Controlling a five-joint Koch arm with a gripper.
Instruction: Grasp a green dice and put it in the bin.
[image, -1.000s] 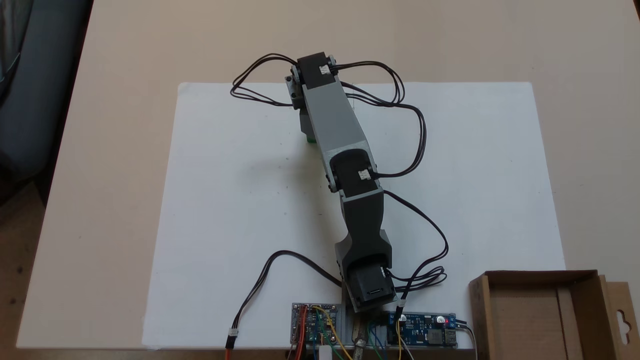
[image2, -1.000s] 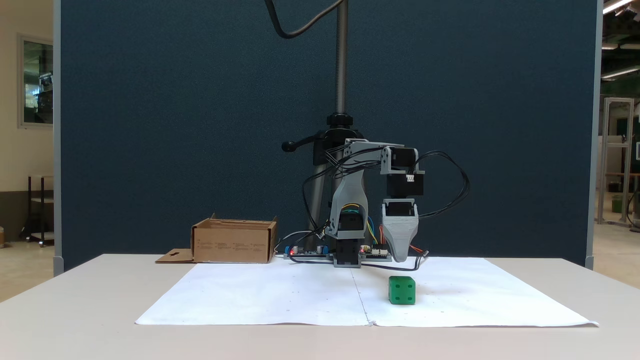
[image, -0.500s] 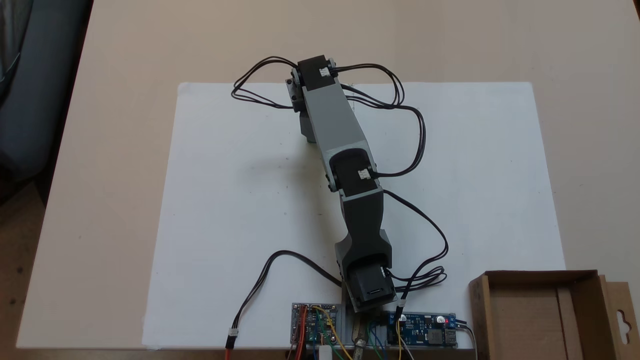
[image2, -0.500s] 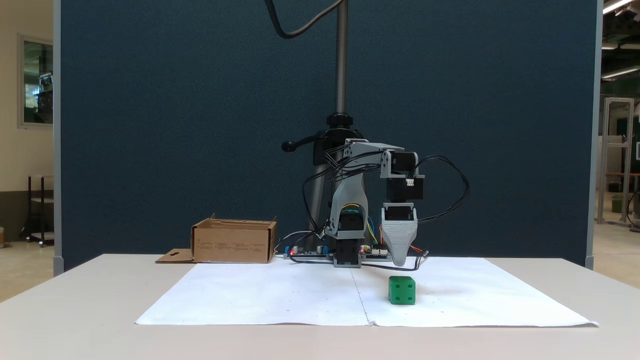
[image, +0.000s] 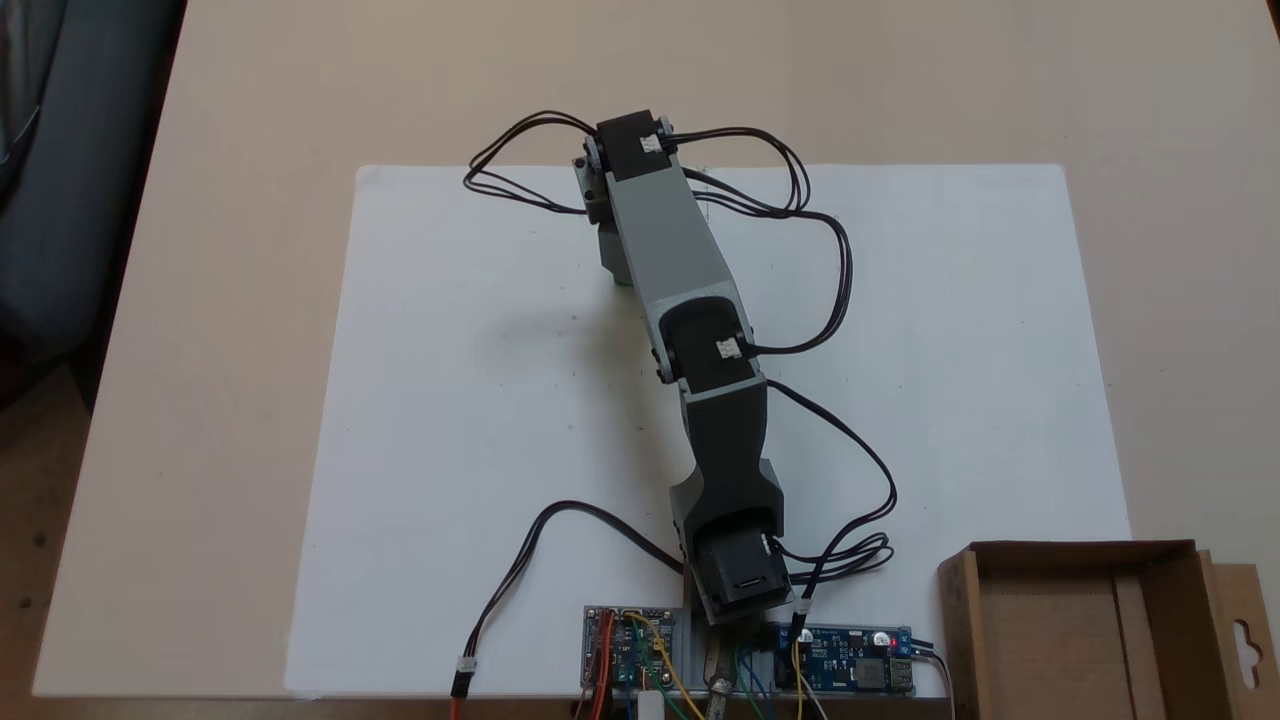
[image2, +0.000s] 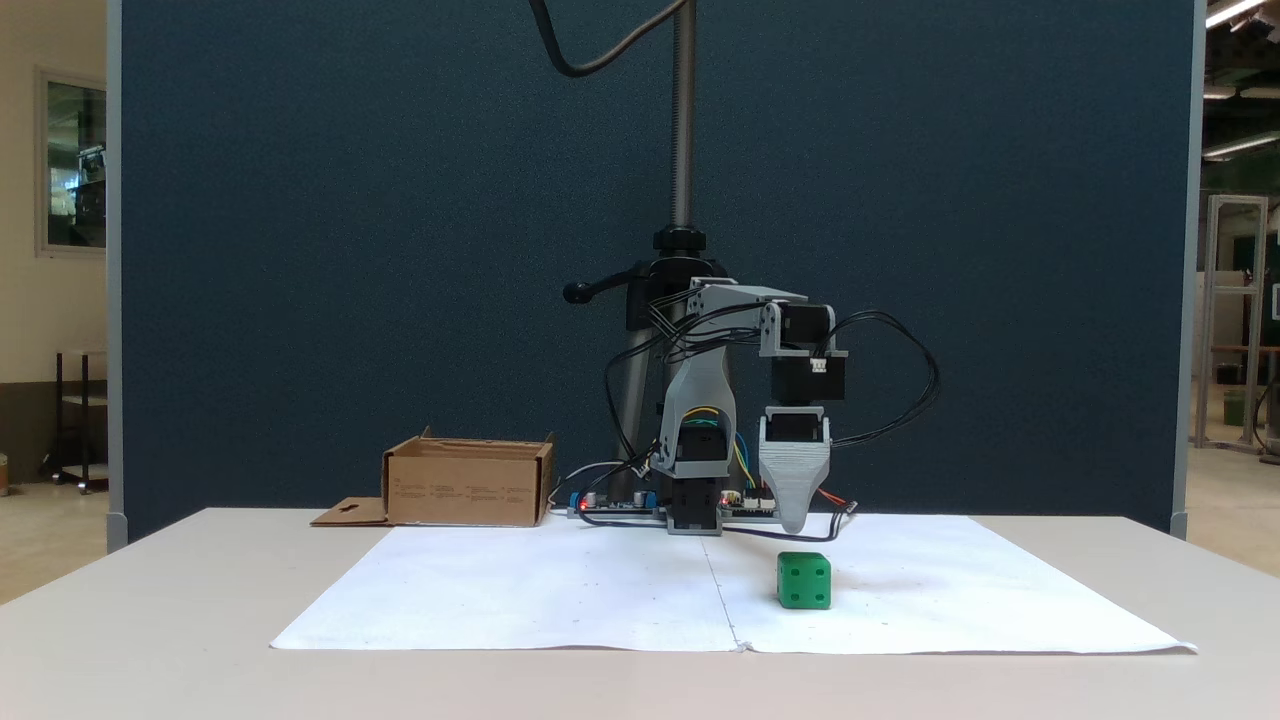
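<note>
From above, arm reaches far over white paper (image: 480, 400), bin (image: 1085, 630) at near right corner; from the front, green dice (image2: 804, 581) on paper, tool (image2: 795, 525) pointing down just behind it, opening cannot be told.

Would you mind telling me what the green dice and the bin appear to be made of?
The green dice looks like moulded plastic: uniform bright green, crisp edges, sunken same-colour pips and a slight sheen. The bin looks like plain brown cardboard: matte, thin folded walls, with a flat flap carrying a hang-hole cutout. Neither material can be confirmed beyond its look.
</note>
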